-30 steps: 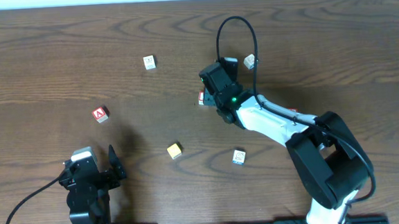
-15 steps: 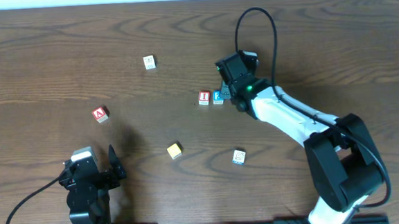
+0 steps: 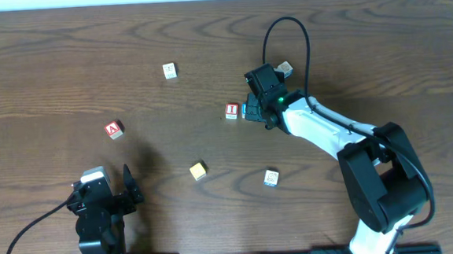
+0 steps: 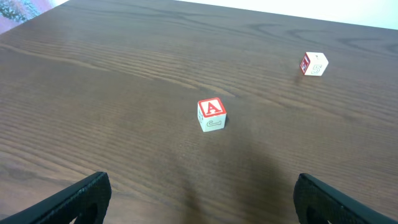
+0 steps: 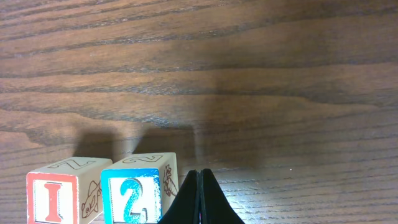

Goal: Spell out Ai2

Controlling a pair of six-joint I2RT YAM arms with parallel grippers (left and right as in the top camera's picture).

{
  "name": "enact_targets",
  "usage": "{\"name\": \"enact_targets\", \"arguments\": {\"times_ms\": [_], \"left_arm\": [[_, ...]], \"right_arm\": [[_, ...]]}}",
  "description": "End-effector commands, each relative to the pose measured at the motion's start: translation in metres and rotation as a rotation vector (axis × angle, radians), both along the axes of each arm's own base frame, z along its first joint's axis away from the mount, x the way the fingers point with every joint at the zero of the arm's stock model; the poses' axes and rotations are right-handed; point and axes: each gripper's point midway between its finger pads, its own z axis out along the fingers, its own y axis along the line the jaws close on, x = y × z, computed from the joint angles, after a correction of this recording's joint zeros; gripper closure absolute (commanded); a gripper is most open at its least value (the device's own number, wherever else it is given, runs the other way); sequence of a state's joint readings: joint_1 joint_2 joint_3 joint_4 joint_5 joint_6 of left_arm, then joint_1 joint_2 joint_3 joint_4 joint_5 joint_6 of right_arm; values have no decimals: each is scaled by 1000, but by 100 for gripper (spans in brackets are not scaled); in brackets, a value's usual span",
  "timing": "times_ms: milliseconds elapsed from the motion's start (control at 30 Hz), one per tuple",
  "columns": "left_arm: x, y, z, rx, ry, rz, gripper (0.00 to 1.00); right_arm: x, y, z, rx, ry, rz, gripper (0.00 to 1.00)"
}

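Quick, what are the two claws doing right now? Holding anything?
Left gripper: open, holding nothing.
Right gripper: shut, holding nothing, its tips beside the blue 2 cube.

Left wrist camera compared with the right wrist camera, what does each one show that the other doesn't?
Only the left wrist view shows the red A cube, a pale cube farther back, and the left hand, which is open and empty. Only the right wrist view shows the red I cube and the blue 2 cube side by side, with the right hand shut beside the 2. Both show the brown wooden table, and in neither is a cube held.
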State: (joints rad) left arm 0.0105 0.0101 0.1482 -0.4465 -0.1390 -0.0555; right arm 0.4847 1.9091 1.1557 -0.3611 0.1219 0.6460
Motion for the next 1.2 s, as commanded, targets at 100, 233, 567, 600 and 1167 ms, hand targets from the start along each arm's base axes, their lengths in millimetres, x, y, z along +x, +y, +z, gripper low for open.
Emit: {"name": "enact_targets", "arguments": {"times_ms": [100,233,567,600,1167], "left_arm": [[-1,3,-9,-1,17,22,5],[-1,3,-9,-1,17,22,5],[-1,3,-9,0,17,21,5],[-1,3,-9,0,17,21,5],[-1,3,-9,-1,17,22,5]], "right_arm": [[0,6,-11,18,28,19,99],[2,11,-12,40,21,26,99],[9,20,-6,82,-11,40,99],[9,20,-6,82,-11,40,99],[11,22,-5,92,-19,47,99]]}}
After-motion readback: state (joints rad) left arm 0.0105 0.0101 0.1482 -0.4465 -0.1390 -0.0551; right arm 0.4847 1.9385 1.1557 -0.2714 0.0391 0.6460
